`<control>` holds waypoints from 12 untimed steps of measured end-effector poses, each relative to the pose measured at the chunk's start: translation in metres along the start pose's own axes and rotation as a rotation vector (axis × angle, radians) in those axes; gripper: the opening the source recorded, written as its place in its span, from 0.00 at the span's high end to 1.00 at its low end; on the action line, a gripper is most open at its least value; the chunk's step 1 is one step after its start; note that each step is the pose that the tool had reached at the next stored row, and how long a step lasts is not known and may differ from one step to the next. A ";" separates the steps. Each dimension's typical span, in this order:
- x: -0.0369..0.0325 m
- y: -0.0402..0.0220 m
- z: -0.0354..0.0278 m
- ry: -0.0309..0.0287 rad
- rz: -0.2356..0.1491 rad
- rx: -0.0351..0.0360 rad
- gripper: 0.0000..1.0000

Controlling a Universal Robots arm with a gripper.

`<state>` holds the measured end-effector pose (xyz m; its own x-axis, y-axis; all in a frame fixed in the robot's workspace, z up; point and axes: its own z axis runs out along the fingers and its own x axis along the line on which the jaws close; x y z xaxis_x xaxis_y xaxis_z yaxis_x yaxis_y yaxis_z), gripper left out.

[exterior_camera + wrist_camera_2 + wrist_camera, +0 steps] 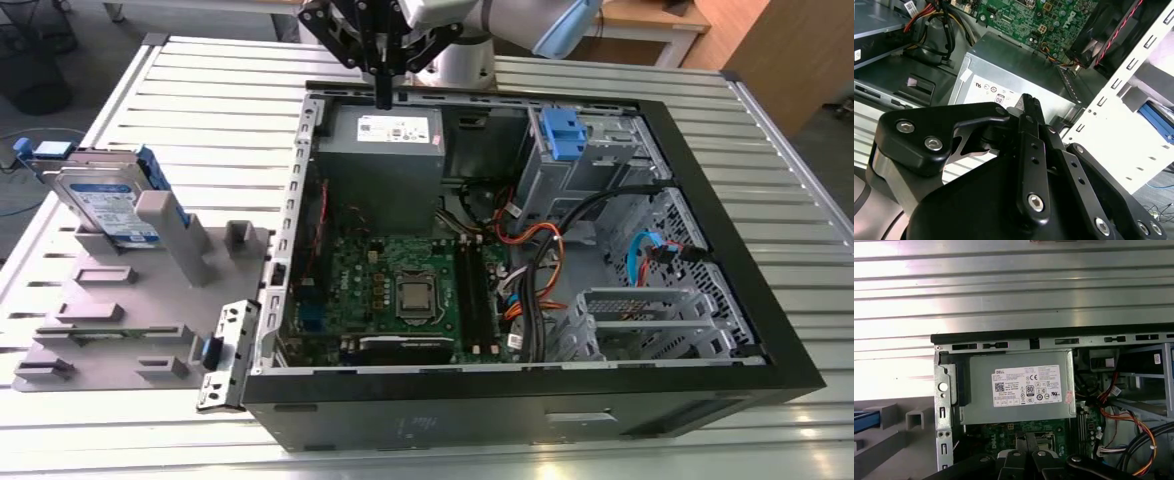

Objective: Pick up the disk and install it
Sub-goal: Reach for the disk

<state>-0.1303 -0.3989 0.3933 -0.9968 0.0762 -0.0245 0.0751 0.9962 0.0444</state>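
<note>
The slatted metal surface (747,130) is carrying an open computer case (801,370), which is lying on its side and showing its boards and cables. At the exterior view's left of the case, a grey fixture (120,340) is sitting on the surface. The grey power supply (380,150) is filling the far corner of the case on that same side. The disk (104,208) is standing in the far end of the fixture, tilted rather than upright and well apart from the case. It is showing a silver face with a blue-and-white label, and a blue carrier is framing its edges. The claw (384,97) is hanging just above the power supply, near the case's far wall, with its fingers (1030,107) pressed together on nothing.

The step in hand is looking like the reach for the disk. Doing it well is probably meaning parting the fingers before descending, matching the disk's tilt, gripping the carrier's edges rather than the labelled face, and drawing it out along its slot without scraping the fixture
</note>
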 end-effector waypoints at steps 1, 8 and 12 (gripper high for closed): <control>0.0003 0.0000 0.0000 0.0000 0.000 0.0000 0.89; 0.0067 -0.0005 -0.0002 0.0001 0.000 0.0001 0.89; 0.0104 -0.0008 -0.0002 0.0001 0.000 0.0001 0.89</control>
<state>-0.1408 -0.3989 0.3932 -0.9968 0.0762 -0.0244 0.0751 0.9962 0.0443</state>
